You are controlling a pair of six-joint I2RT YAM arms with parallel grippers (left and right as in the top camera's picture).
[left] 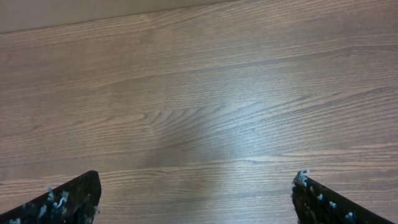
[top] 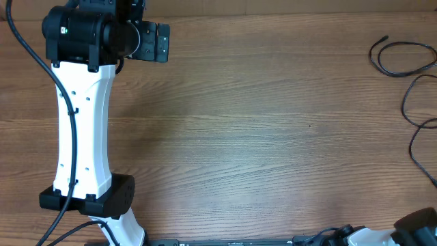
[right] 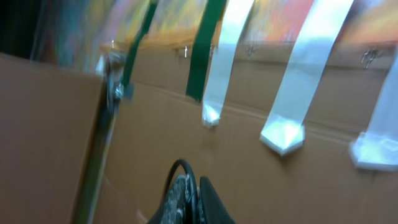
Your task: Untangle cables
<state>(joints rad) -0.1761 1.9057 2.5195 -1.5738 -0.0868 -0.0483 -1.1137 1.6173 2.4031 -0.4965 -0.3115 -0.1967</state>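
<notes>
A: The left gripper [left: 196,186] stands spread wide, one tip in each lower corner of its wrist view. Only bare table [left: 199,93] lies between them.

B: Overhead, it sits in the upper left of the frame. The cables [top: 399,58] lie at the far right edge, with one loop at the upper right and more strands trailing down the edge and out of frame. They are well apart from it.

A: So the left arm probably faces a long reach across. It would do well to come down over a single strand, jaws square across it, rather than over a crossing.

B: And the right gripper [right: 189,198]?

A: It is pressed together and points up at a cardboard wall [right: 50,124] hung with tape strips [right: 292,74]. A thin dark loop [right: 176,168] curves at its tips. Whether that is a cord pinched there or the arm's own wire, the view cannot settle.

B: Then it should turn down toward the table before any pull. Such thin cords likely slip, so slow, low pulls away from any crossing suit them best, with the other end pinned.
</notes>
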